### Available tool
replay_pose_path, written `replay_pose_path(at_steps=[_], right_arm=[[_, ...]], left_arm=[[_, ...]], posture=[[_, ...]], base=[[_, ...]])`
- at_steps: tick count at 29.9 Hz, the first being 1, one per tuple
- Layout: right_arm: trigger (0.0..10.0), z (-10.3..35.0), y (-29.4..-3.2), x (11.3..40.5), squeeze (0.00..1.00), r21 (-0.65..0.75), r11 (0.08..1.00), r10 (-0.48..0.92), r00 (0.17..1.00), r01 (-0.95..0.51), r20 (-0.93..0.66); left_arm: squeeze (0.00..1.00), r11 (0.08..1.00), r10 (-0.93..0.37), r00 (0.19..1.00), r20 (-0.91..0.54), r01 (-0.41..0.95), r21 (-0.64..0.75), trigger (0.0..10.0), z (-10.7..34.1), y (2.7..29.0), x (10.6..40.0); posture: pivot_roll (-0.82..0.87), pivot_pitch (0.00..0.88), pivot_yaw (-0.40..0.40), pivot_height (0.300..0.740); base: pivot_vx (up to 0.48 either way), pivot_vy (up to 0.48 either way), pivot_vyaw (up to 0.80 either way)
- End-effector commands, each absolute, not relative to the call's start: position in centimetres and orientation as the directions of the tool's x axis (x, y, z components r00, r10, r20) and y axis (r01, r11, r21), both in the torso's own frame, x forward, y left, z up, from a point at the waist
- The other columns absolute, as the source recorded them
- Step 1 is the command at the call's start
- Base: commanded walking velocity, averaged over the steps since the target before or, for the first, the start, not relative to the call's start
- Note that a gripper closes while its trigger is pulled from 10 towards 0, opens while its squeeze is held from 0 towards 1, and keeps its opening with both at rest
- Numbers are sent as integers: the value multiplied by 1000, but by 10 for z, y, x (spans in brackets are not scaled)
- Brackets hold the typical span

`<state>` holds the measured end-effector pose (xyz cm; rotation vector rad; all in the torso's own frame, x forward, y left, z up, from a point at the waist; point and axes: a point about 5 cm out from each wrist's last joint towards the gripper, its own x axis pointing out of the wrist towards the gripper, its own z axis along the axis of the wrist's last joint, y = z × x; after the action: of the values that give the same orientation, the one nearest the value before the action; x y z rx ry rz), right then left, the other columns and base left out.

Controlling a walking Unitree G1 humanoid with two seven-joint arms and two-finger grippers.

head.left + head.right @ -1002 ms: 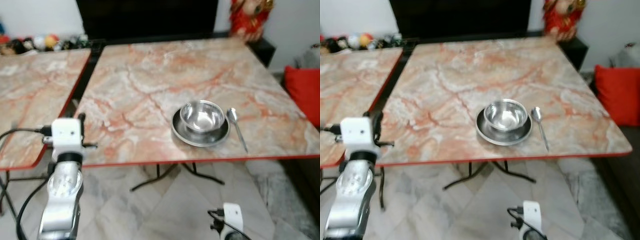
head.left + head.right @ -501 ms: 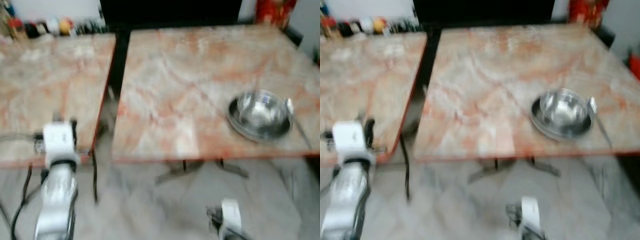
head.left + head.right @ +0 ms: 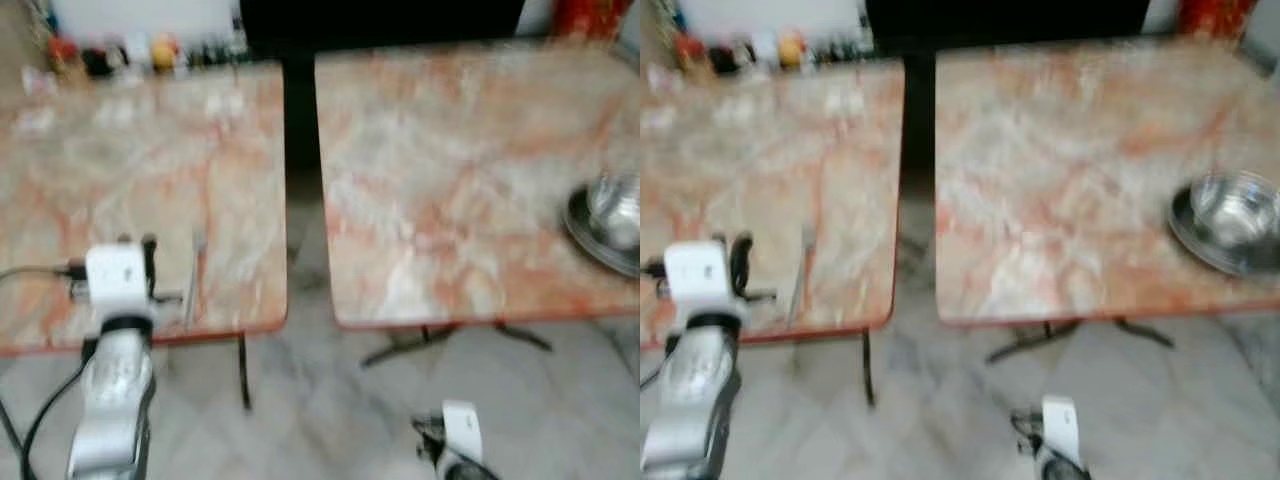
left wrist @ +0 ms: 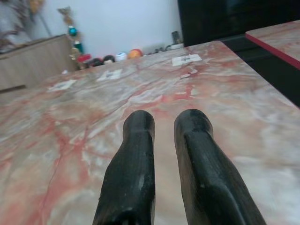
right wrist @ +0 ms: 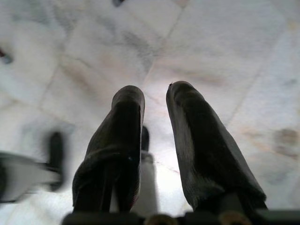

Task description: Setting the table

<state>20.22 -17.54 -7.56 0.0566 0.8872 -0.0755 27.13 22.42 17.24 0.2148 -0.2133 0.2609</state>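
Observation:
A steel bowl (image 3: 1236, 207) sits on a steel plate (image 3: 1188, 235) near the front right of the right marble table (image 3: 450, 180). A thin silver utensil (image 3: 195, 275) lies near the front edge of the left marble table (image 3: 120, 170); the blur hides what kind it is. My left gripper (image 4: 164, 117) hovers low over the left table, just left of the utensil, its fingers nearly together with nothing between them. My right gripper (image 5: 155, 91) hangs idle over the floor, holding nothing.
A dark gap (image 3: 300, 130) separates the two tables. Small colourful items (image 3: 120, 55) line the back of the left table. Pale marble floor (image 3: 330, 420) and black table legs (image 3: 440, 340) lie below. A red object (image 3: 585, 15) stands at the back right.
The camera has swung left: the bowl and plate slid to the picture's right edge, and the left table with its utensil came into view. Both arms keep their places in the picture.

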Motion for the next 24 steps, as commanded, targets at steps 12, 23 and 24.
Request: replay_pose_path(at_steps=[12,23,24], right_arm=[[10000,-76,-166,203,0,41,995,-23,626,88,-779],[10000,-77,-165,202,0,42,992,-42,624,119,-781],[10000,-77,-165,202,0,48,990,-44,623,130,-781]], left_arm=[[0,996,-77,996,49,80,-51,10000,158,194,275],[0,947,-321,947,-3,321,-24,10000,159,148,292],[0,946,-322,947,-1,322,-25,10000,160,147,293]], posture=[[65,111,20,740],[55,110,32,740],[56,111,32,740]], base=[[0,34,0],[0,0,-73],[0,0,-800]])
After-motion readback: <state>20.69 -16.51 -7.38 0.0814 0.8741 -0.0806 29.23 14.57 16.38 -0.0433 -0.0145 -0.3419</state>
